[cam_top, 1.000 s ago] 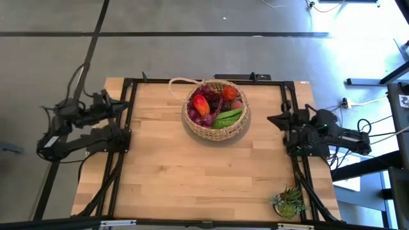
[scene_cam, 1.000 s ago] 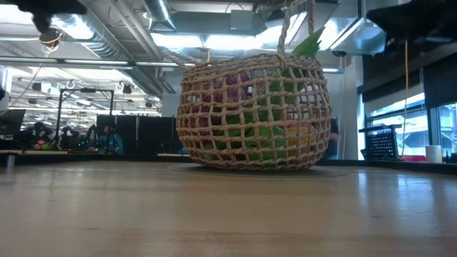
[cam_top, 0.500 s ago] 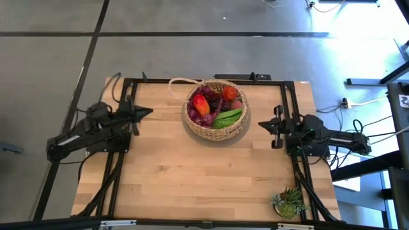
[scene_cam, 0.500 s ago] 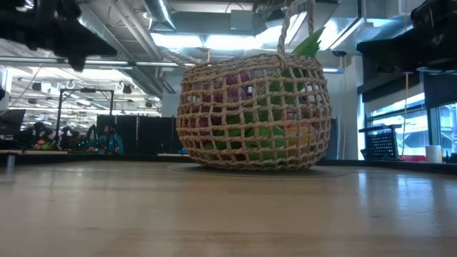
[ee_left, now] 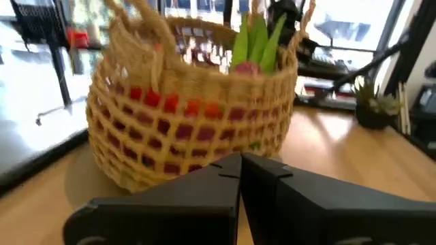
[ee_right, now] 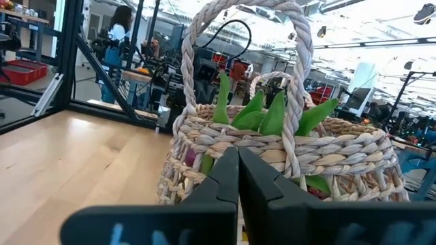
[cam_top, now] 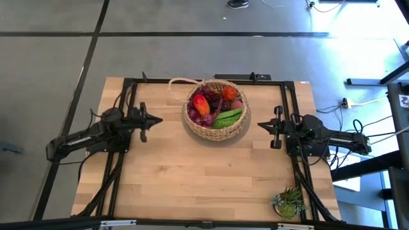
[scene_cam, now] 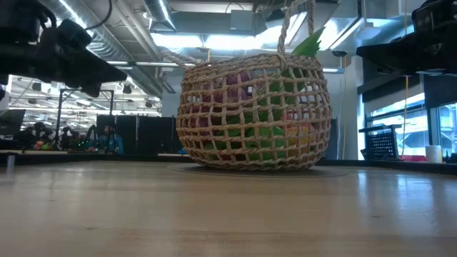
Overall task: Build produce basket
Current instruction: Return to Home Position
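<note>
Since a second ago my left arm has swung in from beyond the left edge of the table [cam_top: 192,182]. My left gripper [cam_top: 153,120] now hangs above the wood and points level at the basket [cam_top: 238,131]. Its jaws are pressed together with only a thin seam between them, and they grip nothing. My right gripper [cam_top: 262,125] has come forward a little from the right edge over the same second and has barely shifted in the last half second. Its jaws are likewise closed and empty, and they also aim at the basket.

The basket stands upright at the far middle of the table, between the two grippers and apart from both. It rests on a thin, dark, round mat [scene_cam: 187,169], and its loop handle [ee_right: 300,82] rises above the rim. The produce [cam_top: 214,108] is heaped inside: a red piece [cam_top: 200,103], purple grapes [cam_top: 205,119] and pointed green pieces [cam_top: 228,117] beside them. Green leafy tips [ee_right: 275,112] stand above the weave. A potted plant [cam_top: 289,202] sits at the near right corner, well apart from the basket.
</note>
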Controlling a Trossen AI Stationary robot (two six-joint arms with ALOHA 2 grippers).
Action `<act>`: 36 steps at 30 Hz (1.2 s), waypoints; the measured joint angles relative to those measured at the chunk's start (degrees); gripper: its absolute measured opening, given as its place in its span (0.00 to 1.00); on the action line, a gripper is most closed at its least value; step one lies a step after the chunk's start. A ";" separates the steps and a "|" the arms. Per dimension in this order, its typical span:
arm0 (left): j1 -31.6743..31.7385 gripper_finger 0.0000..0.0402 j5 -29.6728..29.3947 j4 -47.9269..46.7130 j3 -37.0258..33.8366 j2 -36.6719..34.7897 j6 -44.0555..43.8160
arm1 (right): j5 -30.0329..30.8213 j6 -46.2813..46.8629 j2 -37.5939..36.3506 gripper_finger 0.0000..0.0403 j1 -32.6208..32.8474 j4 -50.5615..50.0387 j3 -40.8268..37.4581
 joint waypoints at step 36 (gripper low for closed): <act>-0.02 0.00 -2.23 -0.37 -0.04 0.53 -2.78 | -0.02 -0.17 0.00 0.00 0.00 -0.04 0.04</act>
